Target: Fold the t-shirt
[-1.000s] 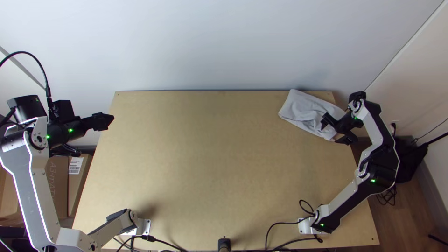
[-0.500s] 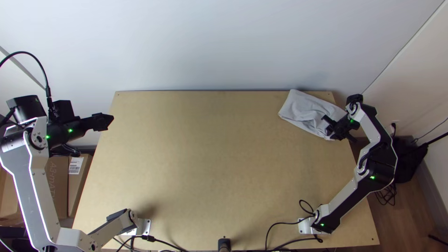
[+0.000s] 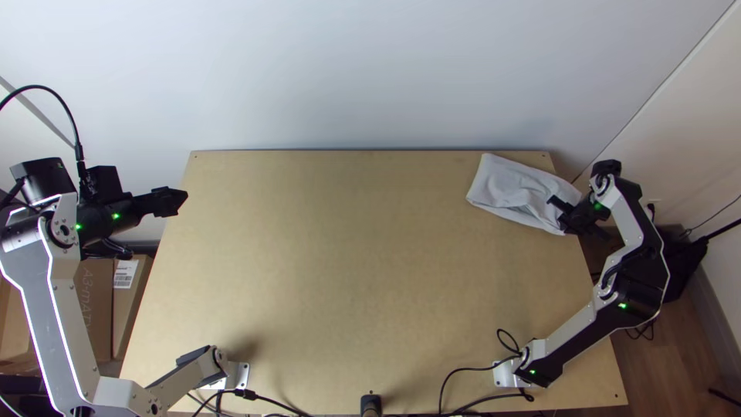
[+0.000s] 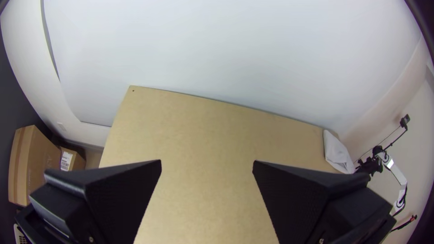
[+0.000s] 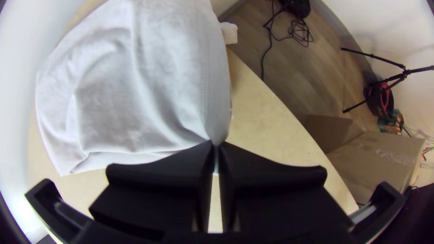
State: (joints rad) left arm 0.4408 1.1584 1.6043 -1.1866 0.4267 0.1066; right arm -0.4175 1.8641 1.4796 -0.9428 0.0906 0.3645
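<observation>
Right wrist view: t-shirt [image 5: 140, 86] seemingly pinched.

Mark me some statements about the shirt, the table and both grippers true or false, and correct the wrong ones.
1. The shirt lies near the table's far right corner. True.
2. The right gripper is shut on part of the shirt. True.
3. The left gripper is at the table's left side. True.
4. The left gripper is shut. False: its fingers stand wide apart.
5. The shirt is spread over the table's middle. False: it lies compactly, folded over, off to the right.
</observation>
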